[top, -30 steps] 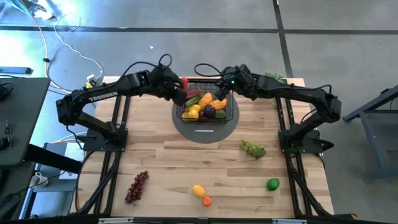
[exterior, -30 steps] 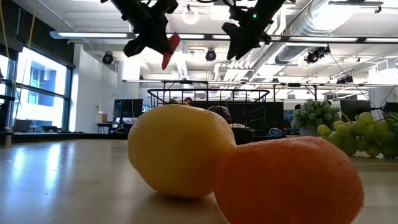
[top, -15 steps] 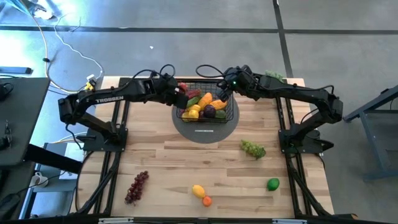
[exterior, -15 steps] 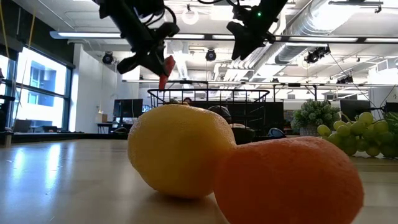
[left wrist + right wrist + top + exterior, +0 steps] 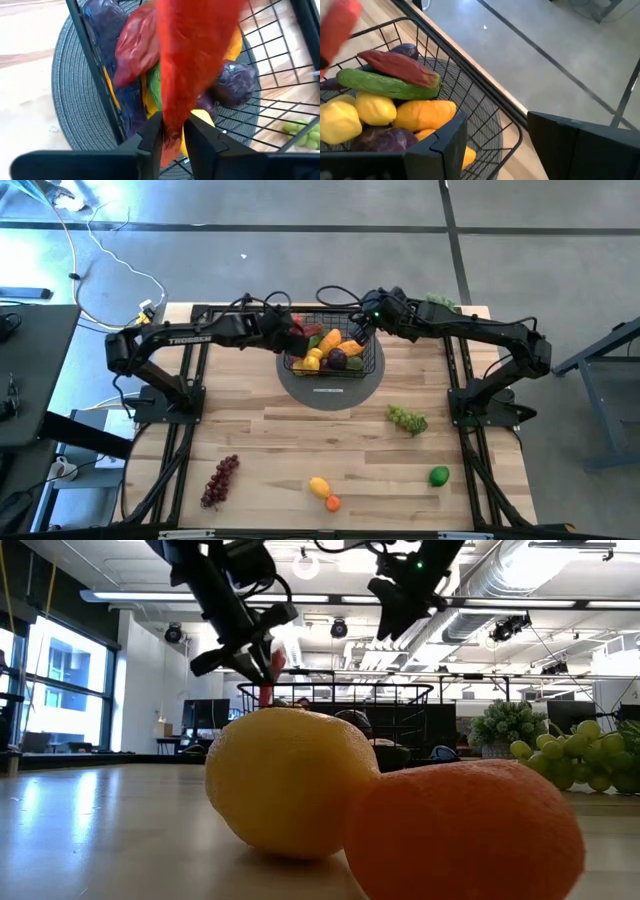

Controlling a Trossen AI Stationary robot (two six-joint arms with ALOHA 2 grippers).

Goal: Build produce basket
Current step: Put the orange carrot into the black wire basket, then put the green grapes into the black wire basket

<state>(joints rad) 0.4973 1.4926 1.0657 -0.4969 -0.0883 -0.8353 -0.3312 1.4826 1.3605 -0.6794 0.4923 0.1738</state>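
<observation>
The black wire basket (image 5: 372, 362) stands on a round grey mat and holds lemons, an orange mango, a green cucumber (image 5: 385, 85), a dark red piece (image 5: 400, 67) and purple pieces. My left gripper (image 5: 299, 332) is over the basket's left rim, starting to open around a red chili (image 5: 192, 55). The low view shows the chili (image 5: 268, 675) hanging at rim height. My right gripper (image 5: 495, 145) hovers open above the basket's far right part, touching nothing. More produce lies on the table. My left gripper has the red chili between its two fingers at one narrow end (image 5: 172, 131). The fingers come from above, slanting in from the table's left. The chili is lifted clear and hangs below the fingers (image 5: 250, 652), pointing down over the basket's left side.
Green grapes (image 5: 407, 419) and a lime (image 5: 439, 476) lie right of centre. A lemon (image 5: 319, 486) and an orange fruit (image 5: 333, 502) sit at the near edge, purple grapes (image 5: 220, 480) near left. A potted plant (image 5: 440, 303) stands at the far right.
My left gripper has moved down, carrying the chili from above the basket's left rim down to rim height. It has begun to open around the chili. The right gripper has hardly moved.
</observation>
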